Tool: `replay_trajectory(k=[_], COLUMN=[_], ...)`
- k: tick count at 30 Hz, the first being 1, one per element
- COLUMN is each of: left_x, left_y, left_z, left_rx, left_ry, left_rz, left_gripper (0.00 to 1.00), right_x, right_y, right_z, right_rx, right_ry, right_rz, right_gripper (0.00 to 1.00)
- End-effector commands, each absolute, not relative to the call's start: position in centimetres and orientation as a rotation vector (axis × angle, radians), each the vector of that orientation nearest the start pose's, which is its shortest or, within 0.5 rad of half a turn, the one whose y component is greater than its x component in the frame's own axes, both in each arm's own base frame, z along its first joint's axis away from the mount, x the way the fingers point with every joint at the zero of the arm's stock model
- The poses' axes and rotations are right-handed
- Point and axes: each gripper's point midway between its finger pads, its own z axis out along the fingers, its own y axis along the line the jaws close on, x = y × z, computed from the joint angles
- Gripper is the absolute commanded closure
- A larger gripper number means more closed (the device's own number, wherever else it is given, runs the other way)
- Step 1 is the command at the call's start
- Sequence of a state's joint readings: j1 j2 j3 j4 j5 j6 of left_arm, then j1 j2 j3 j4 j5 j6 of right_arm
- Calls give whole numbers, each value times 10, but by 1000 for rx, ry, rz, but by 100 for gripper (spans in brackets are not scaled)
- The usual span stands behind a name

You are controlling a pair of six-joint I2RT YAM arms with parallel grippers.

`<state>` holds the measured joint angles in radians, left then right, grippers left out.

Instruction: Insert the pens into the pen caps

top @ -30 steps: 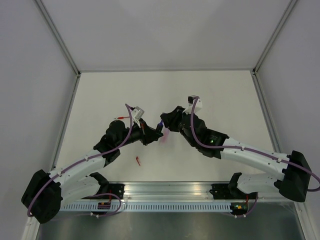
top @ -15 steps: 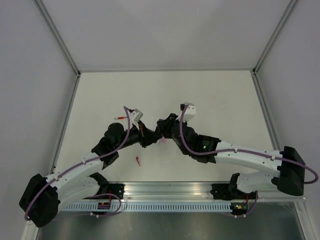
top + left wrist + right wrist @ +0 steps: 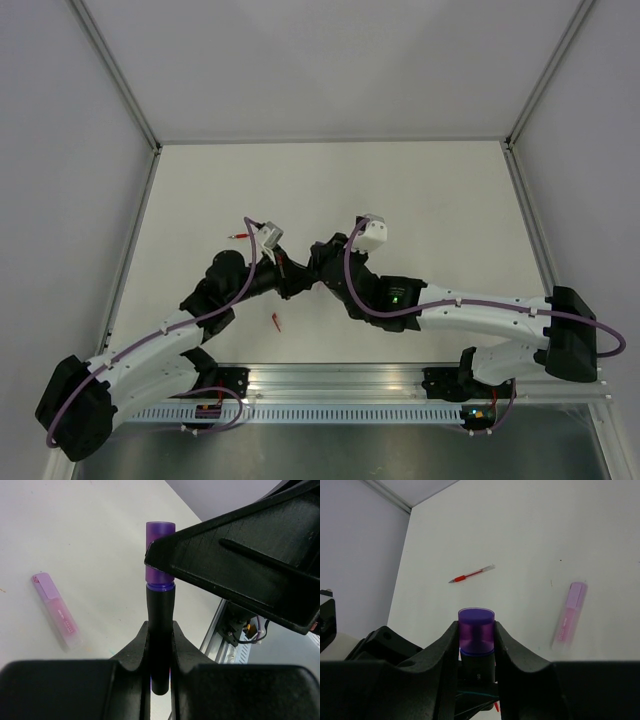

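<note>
My left gripper (image 3: 160, 630) is shut on a black pen barrel (image 3: 160, 615) that points away from it. A stubby dark purple cap (image 3: 160, 555) sits on the barrel's end. My right gripper (image 3: 476, 630) is slightly open around that purple cap (image 3: 476, 625), with the black barrel (image 3: 478, 667) below it. In the top view the two grippers meet tip to tip, left (image 3: 290, 272) and right (image 3: 318, 268). The pale pink marker (image 3: 56, 611) lies free on the table, also in the right wrist view (image 3: 568, 614). The thin red pen (image 3: 471, 573) lies to the far left (image 3: 240, 236). The tiny red cap (image 3: 276, 321) lies near the front.
The table (image 3: 420, 200) is white, with grey walls on three sides. A metal rail (image 3: 340, 385) with the arm bases runs along the near edge. The pink marker is hidden under the grippers in the top view.
My right arm has swung left and its gripper has come up against the left gripper's tip. The left gripper moved slightly toward the near edge. The pink marker is now covered in the top view.
</note>
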<state>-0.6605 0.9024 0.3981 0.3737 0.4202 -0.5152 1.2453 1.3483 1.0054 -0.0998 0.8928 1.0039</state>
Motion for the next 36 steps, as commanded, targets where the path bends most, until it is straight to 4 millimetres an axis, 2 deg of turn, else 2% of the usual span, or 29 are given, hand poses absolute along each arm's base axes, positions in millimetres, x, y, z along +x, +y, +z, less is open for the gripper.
replay_trajectory(k=[1,2,4,5,7,11,16,21,25,30,36], left_x=[209,208,206,205,202,199,190,173,157,143,126], left_y=[-263,-263,-264,-265,-266,-268,-271,-273,-276,-278,-278], left_z=[222,222,224,226,226,228,233,246,254,256,265], left_rx=[439,441,452,457,473,492,543,614,691,765,839], left_ry=[1636,1633,1623,1616,1611,1593,1562,1486,1427,1384,1308], left_rz=[-1179,-1180,-1193,-1198,-1213,-1226,-1272,-1335,-1401,-1457,-1526], left_gripper=[98,98,98,98,98,98,98,98,98,98,98], right_x=[216,216,216,216,214,211,209,199,187,181,160], right_y=[359,359,357,357,355,348,336,330,322,313,314], right_z=[239,242,245,253,260,264,268,299,325,341,366], right_rx=[299,295,290,290,289,286,249,123,16,-86,-313], right_ry=[1913,1907,1897,1882,1864,1850,1834,1788,1736,1694,1597], right_rz=[752,754,755,774,806,836,812,865,926,911,970], right_gripper=[62,57,52,47,43,30,23,14,12,11,18])
